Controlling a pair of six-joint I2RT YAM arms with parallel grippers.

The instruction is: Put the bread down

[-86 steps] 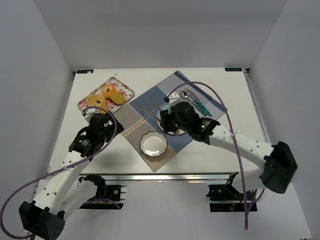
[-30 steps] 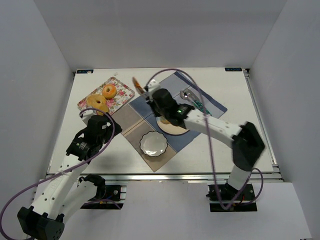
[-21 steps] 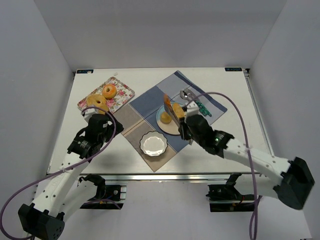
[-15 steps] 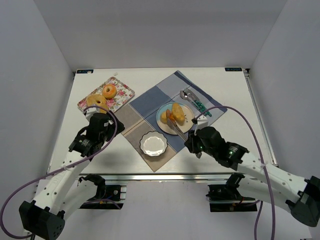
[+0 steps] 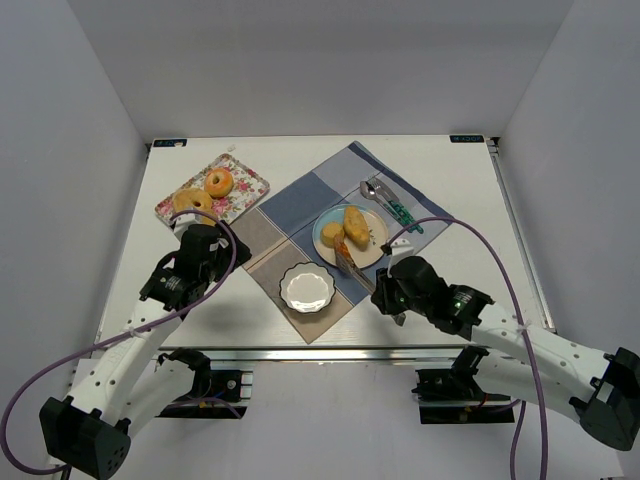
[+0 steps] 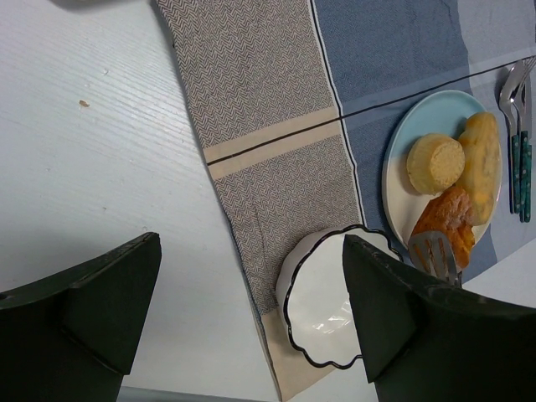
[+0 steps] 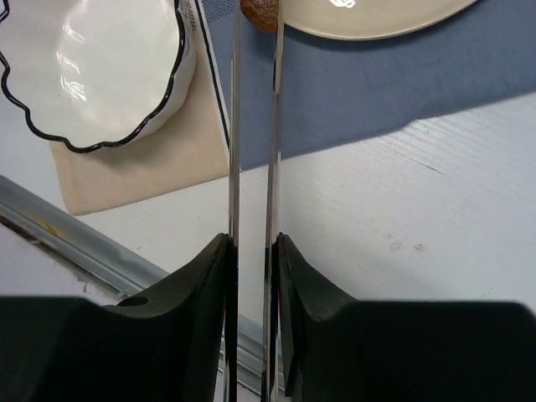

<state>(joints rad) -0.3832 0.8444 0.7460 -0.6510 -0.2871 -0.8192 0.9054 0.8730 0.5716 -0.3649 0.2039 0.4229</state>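
Sharing one plate, one loaf, one bun

Table: we see a white wood-grain tabletop, bare directly beneath the right gripper and to the left of the left gripper.
Near edge: an aluminium rail runs behind both grippers.
Cloth: a woven cloth of blue, grey herringbone and beige panels, laid as a diamond; we find it between the two grippers, reaching under the left one.
Tray: a rectangular floral-print tray just ahead of the left gripper, beside the cloth's far-left edge.
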